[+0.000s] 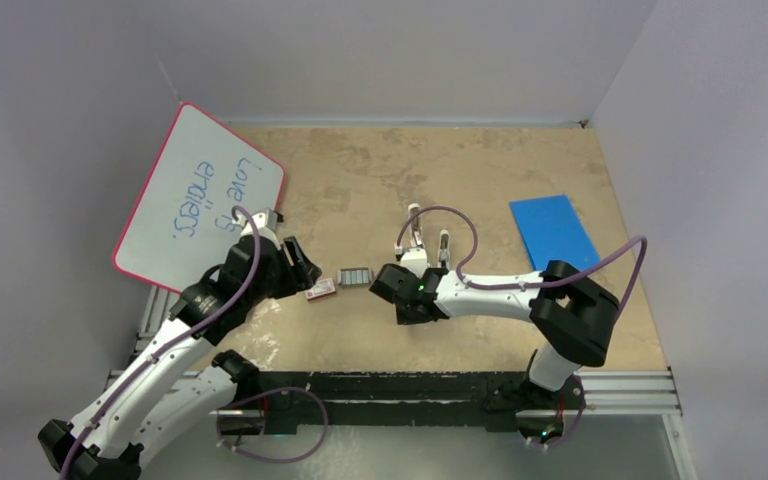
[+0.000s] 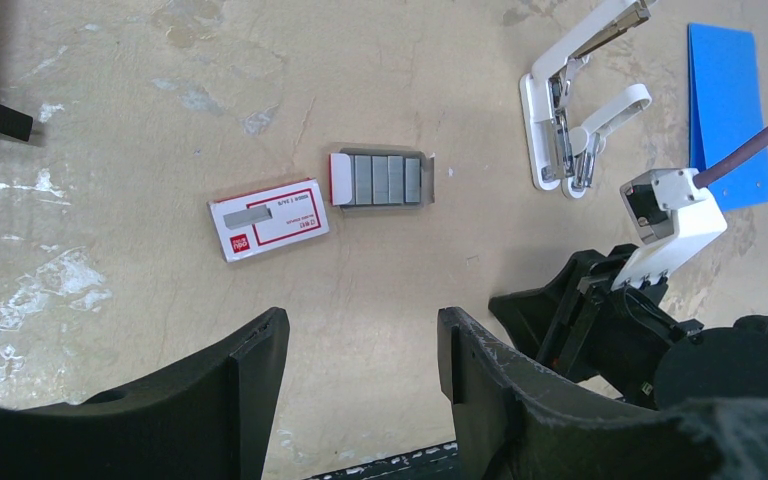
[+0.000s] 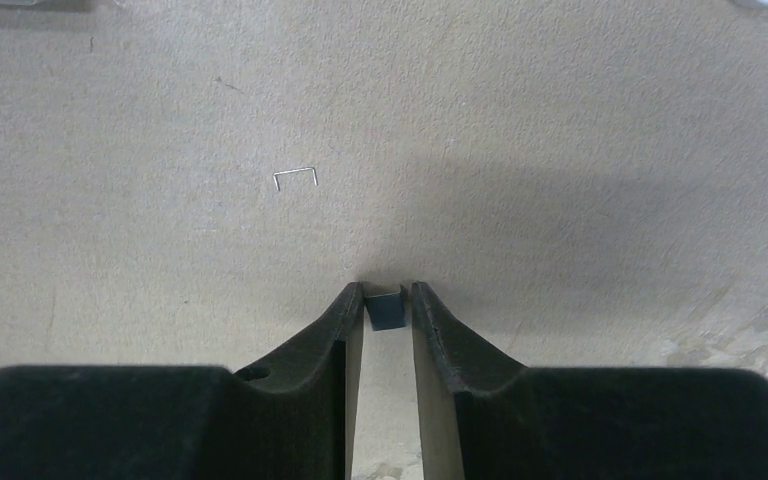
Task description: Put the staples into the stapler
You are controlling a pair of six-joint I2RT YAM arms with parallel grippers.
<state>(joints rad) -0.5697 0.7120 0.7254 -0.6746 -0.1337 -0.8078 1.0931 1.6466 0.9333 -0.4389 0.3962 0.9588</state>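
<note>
The staples (image 2: 385, 180) lie as a grey ribbed block in an open cardboard tray at mid-table, also in the top view (image 1: 356, 275). The stapler (image 2: 570, 130) is white and lies hinged open beyond them (image 1: 425, 245). My right gripper (image 3: 387, 295) points down at the table, shut on a short grey strip of staples (image 3: 385, 310) pinched at its fingertips. In the top view it (image 1: 403, 292) sits just right of the tray and near the stapler. My left gripper (image 2: 360, 340) is open and holds nothing, hovering left of the tray (image 1: 305, 265).
A red-and-white staple box (image 2: 268, 218) lies left of the tray. One loose staple (image 3: 295, 178) rests on the table. A blue sheet (image 1: 552, 230) is at the right, and a pink-edged whiteboard (image 1: 200, 200) at the left.
</note>
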